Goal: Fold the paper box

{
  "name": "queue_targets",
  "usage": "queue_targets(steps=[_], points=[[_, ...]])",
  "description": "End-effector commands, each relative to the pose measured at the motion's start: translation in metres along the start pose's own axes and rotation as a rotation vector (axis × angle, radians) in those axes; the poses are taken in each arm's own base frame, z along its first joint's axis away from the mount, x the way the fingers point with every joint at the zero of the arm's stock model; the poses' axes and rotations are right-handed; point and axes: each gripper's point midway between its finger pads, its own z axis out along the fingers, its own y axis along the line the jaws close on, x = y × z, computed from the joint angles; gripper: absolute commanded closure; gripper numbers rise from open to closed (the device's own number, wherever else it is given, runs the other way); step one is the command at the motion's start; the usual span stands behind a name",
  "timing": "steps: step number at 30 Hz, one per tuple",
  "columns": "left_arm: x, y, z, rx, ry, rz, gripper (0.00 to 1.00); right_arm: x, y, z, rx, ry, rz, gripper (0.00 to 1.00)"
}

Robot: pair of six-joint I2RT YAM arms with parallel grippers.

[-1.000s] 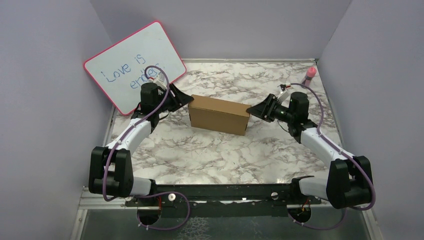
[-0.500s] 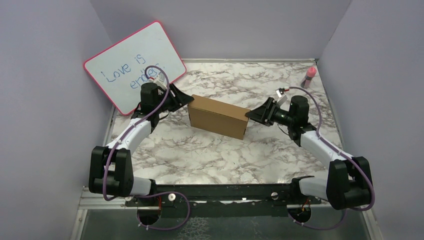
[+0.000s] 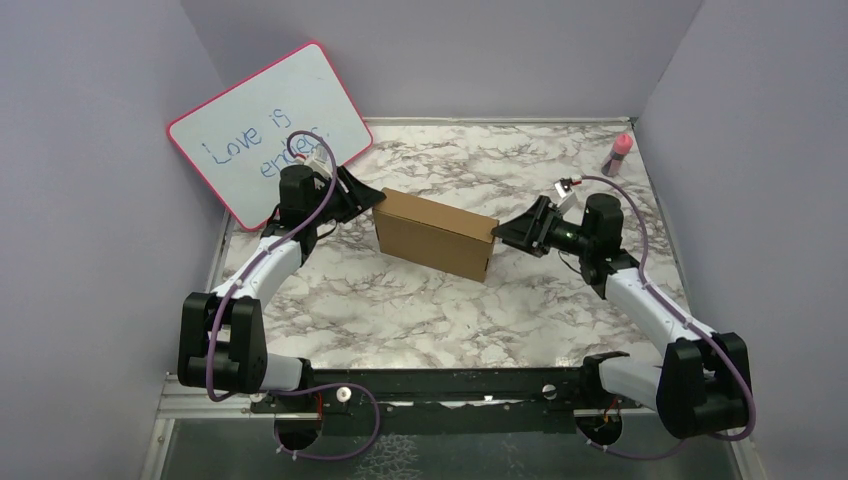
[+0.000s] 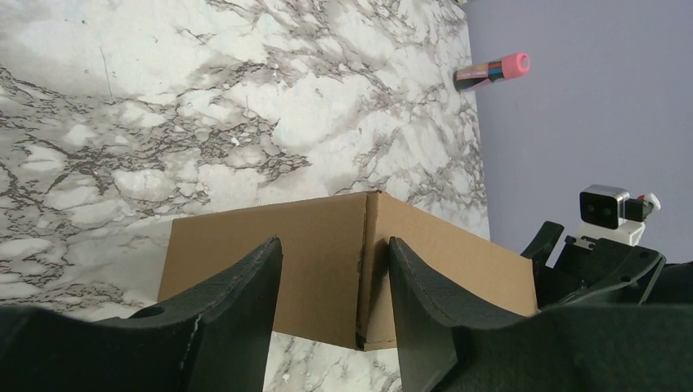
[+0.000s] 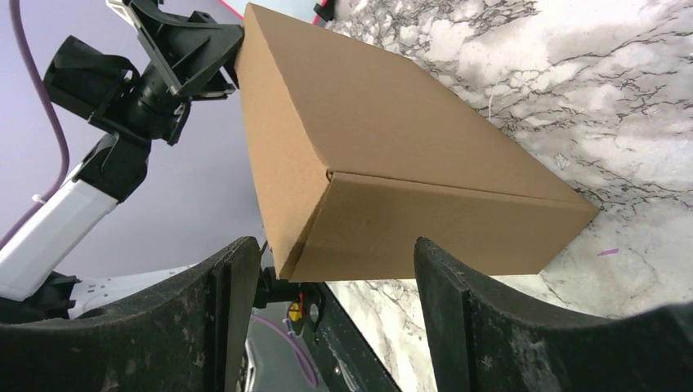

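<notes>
Left claw (image 3: pixel 374 198) and right claw (image 3: pixel 500 233), both apart, flank the paper box (image 3: pixel 435 236); keep each at its end of the box, without nudging the closed flaps.

Right end effector (image 3: pixel 503 233) opened, still at the box's right end.

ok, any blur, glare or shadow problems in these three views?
Top external: even soft light, sharp, only a faint shadow by the brown cardboard box. Left wrist: no glare, left gripper dark in the foreground. Right wrist: box crisp, right gripper near-black, detail lost.
</notes>
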Motion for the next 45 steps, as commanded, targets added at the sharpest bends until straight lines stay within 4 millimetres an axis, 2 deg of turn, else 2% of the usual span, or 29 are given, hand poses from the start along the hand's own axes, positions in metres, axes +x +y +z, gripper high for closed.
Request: queue_targets(steps=[1, 8, 12, 14, 18, 20, 26, 29, 33, 36, 39, 45], points=[[0.038, 0.062, -0.003, -0.21, 0.091, -0.06, 0.5, 0.007, 0.0, -0.001, -0.007, 0.023, 0.032, 0.27], [0.038, 0.057, -0.003, -0.201, 0.089, -0.057, 0.5, 0.011, -0.004, 0.002, -0.031, 0.031, 0.062, 0.33], [0.043, 0.055, -0.002, -0.199, 0.096, -0.055, 0.5, 0.019, -0.017, 0.005, -0.014, 0.045, 0.068, 0.38], [0.045, 0.055, -0.002, -0.2, 0.1, -0.053, 0.5, 0.027, -0.029, 0.006, 0.011, 0.065, 0.078, 0.42], [0.045, 0.056, -0.005, -0.208, 0.088, -0.046, 0.5, 0.047, -0.059, 0.004, 0.099, 0.091, 0.101, 0.57], [0.043, 0.057, -0.006, -0.215, 0.087, -0.038, 0.5, 0.057, -0.07, 0.001, 0.133, 0.102, 0.111, 0.67], [0.045, 0.059, -0.005, -0.217, 0.11, -0.034, 0.5, 0.08, -0.109, -0.011, 0.291, 0.128, 0.11, 0.87], [0.047, 0.065, -0.009, -0.245, 0.121, -0.03, 0.5, 0.084, -0.133, -0.019, 0.412, 0.117, 0.106, 0.92], [0.043, 0.062, -0.014, -0.258, 0.121, -0.003, 0.48, 0.088, -0.156, -0.028, 0.534, 0.127, 0.088, 0.96], [0.034, 0.052, -0.018, -0.227, 0.096, 0.009, 0.46, 0.089, -0.162, -0.031, 0.565, 0.134, 0.075, 0.99], [0.027, 0.037, -0.022, -0.145, 0.079, -0.018, 0.44, 0.085, -0.158, -0.029, 0.545, 0.128, 0.058, 0.99], [0.035, 0.025, -0.024, -0.04, 0.126, -0.085, 0.45, 0.07, -0.143, -0.023, 0.493, 0.103, 0.015, 0.99]])
